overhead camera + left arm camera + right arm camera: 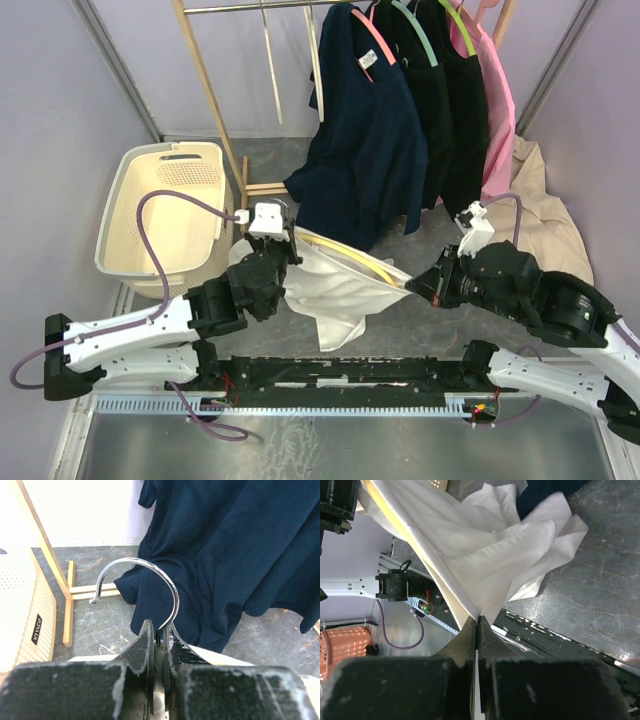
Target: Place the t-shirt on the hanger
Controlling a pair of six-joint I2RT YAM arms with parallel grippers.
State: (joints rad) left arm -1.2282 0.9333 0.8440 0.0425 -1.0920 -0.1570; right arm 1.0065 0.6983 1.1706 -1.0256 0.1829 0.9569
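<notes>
The white t-shirt (pixel 335 290) hangs bunched between my two arms, with the yellow hanger (pixel 352 256) showing as a curved arm along its top edge. My left gripper (pixel 288 243) is shut on the hanger at the base of its silver hook (pixel 150 567); in the left wrist view the jaws (pixel 160 637) pinch the wire. My right gripper (pixel 415 283) is shut on the t-shirt's edge at the right. In the right wrist view the cloth (pixel 485 545) fans out from the shut gripper (pixel 477 622), with the hanger's yellow arm (pixel 427 567) running beside it.
A cream laundry basket (pixel 165 205) stands at the left. A wooden rack (pixel 215 100) at the back carries a navy shirt (pixel 370 140), black garments (pixel 450 110) and a pink one (pixel 495 120). A beige garment (pixel 545 215) lies at the right.
</notes>
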